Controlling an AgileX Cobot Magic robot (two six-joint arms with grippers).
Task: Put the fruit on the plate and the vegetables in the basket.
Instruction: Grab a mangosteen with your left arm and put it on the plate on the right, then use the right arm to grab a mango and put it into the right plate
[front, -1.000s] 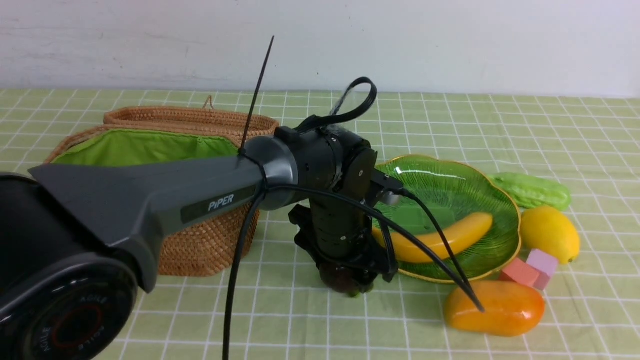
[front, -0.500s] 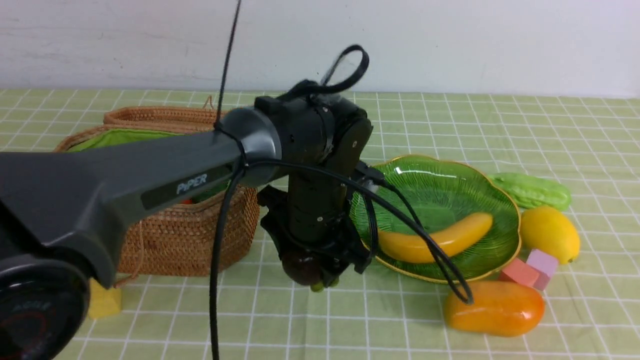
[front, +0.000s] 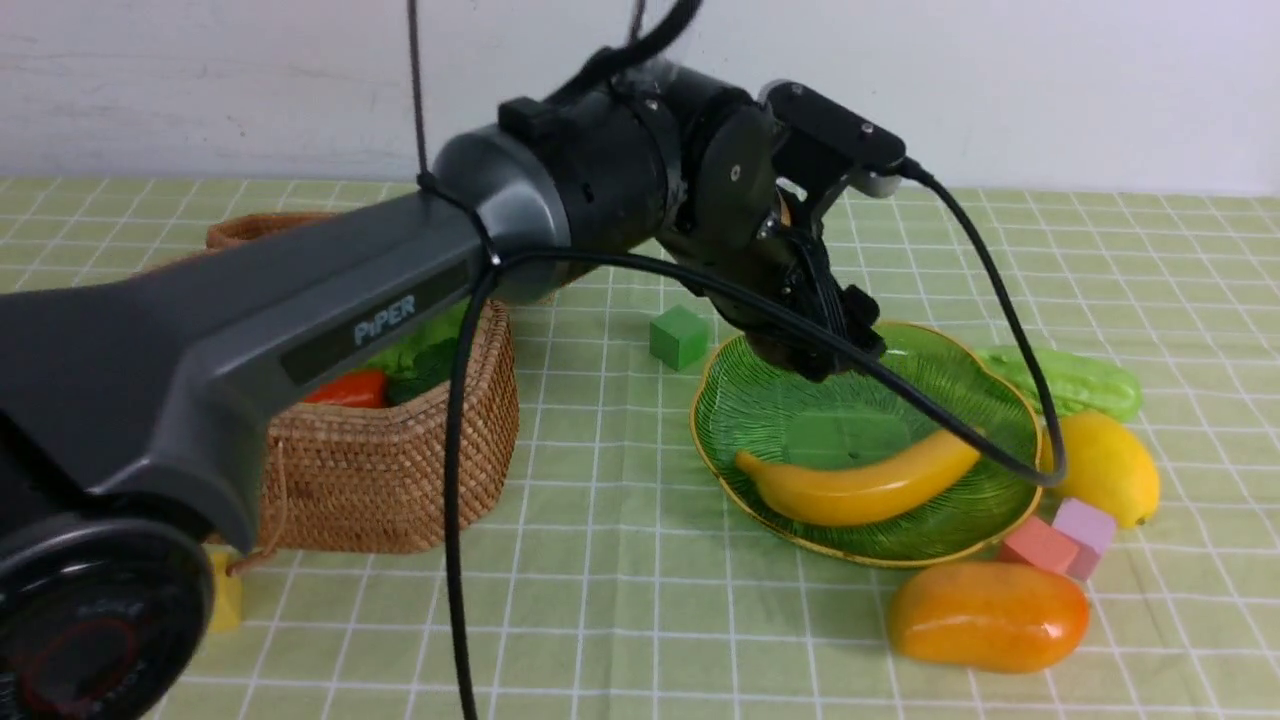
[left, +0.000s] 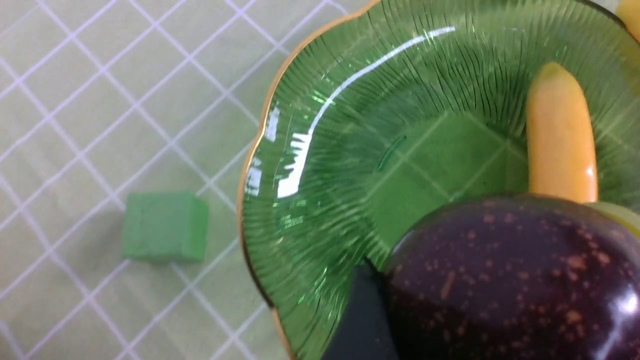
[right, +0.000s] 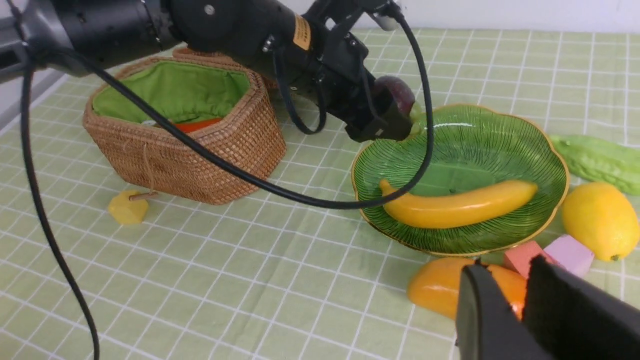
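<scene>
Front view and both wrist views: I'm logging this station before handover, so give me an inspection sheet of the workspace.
Surface: green checked cloth, flat.
Job's things: banana on plate; red pepper in basket; mango, lemon, gourd on the cloth.
Clutter: green cube, pink cube, red cube.
Grippers: left tool holds purple ball above the plate; right tool nearly closed, empty.
Cables: black cable hangs across the plate.
Surroundings: white wall.

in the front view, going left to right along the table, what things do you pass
Brown woven wicker basket → small green cube → green ribbed glass plate holding the long yellow banana → orange oblong mango → yellow lemon.
</scene>
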